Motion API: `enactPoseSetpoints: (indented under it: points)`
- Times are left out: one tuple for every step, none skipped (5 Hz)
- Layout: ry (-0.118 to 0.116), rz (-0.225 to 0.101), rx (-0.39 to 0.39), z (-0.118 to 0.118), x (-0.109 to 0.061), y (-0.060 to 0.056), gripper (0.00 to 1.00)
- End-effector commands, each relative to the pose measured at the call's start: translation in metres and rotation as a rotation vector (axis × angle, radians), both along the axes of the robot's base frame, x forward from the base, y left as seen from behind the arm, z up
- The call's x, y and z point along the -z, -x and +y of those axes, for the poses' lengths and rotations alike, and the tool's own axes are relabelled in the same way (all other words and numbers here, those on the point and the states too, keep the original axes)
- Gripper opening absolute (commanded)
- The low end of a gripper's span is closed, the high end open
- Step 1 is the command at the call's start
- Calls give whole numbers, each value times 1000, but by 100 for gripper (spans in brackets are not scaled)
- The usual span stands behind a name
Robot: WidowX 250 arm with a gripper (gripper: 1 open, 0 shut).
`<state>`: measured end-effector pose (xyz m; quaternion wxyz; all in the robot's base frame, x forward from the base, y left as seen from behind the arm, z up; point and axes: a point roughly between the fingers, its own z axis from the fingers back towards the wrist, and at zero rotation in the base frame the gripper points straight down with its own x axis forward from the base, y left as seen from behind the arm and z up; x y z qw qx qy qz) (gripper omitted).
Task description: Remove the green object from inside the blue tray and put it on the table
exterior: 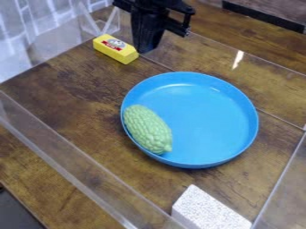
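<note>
The green object point(148, 129), a bumpy light-green gourd-like toy, lies inside the blue tray point(233, 100) against its left rim. The tray rests on the dark wooden table point(72, 89). My gripper point(148, 45) hangs black and pointing down above the table, behind the tray's far-left rim and just right of a yellow block. Its fingers are pressed together with nothing between them. It is well apart from the green object.
A small yellow block point(114, 47) sits at the back left. A white speckled block point(210, 209) lies at the front edge. Clear acrylic walls point(48, 134) border the table on the left and front.
</note>
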<state>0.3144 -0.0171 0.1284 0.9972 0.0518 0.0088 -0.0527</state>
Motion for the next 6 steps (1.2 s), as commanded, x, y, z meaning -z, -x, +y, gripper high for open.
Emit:
enactPoseSetpoints:
  points:
    - [-3,-75,19,-2,-19,-4,0]
    - [-10,-76,28,-1,-16,-8,0]
    - [-18,-77,39,0,-14,-11,0]
    - [-25,-78,50,1,-11,-15,0]
    - [-31,-80,57,1,-9,-18,0]
    - [-37,-82,62,1,-7,-21,0]
